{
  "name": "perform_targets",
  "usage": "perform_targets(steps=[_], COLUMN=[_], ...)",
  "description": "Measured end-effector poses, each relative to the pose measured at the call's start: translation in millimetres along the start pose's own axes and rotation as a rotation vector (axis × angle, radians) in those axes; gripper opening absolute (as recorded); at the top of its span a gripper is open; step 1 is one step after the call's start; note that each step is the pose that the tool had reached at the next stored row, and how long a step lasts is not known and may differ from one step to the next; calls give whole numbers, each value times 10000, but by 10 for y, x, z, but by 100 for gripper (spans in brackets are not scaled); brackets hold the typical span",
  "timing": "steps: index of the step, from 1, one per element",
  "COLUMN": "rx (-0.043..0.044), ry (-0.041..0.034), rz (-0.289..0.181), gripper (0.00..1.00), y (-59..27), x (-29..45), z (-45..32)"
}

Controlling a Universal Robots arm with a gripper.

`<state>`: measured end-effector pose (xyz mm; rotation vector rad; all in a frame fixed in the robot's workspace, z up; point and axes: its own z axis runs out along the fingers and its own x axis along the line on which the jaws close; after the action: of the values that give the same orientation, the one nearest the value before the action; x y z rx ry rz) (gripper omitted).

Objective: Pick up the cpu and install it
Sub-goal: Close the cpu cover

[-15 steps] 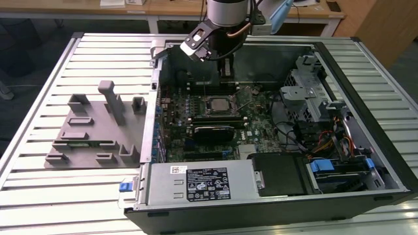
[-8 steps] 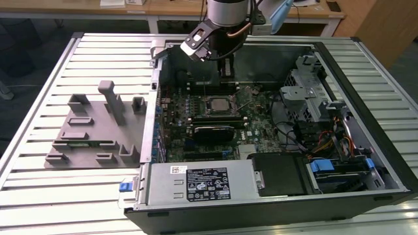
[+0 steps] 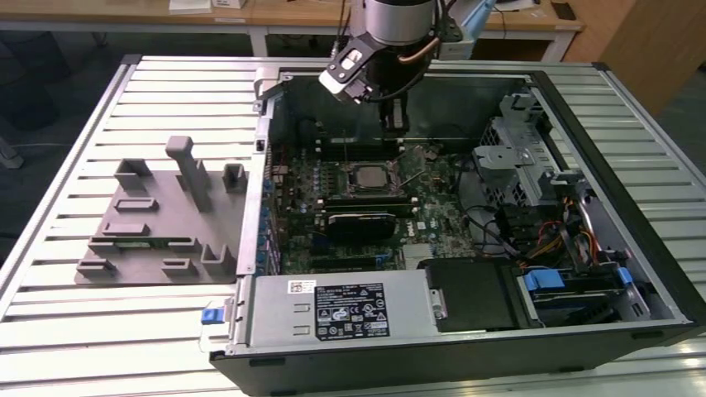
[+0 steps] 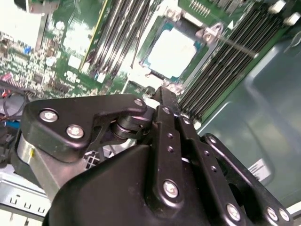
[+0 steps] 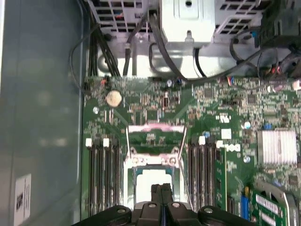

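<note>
Over the open computer case, exterior view: end effector hangs clenched, empty. Second wrist view: cpu seated flat in its socket. First wrist view: fingertips pressed together, over the cpu.

- The arm enters the exterior view at its upper edge, its silvery wrist segment pointing steeply downward.
- The black tool hangs below the wrist, aimed nearly straight down.
- In both wrist views its two fingers lie pressed together, gripping nothing.
- The black linkage bars fold inward toward the tips.
</note>
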<state>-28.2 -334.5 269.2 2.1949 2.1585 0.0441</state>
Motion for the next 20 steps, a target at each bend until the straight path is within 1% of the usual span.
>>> perform_targets(steps=[14,20], rx=[30,32], ry=[0,0], rz=[-1,0], gripper=[11,11], y=[513,639], x=[9,11], z=[34,43])
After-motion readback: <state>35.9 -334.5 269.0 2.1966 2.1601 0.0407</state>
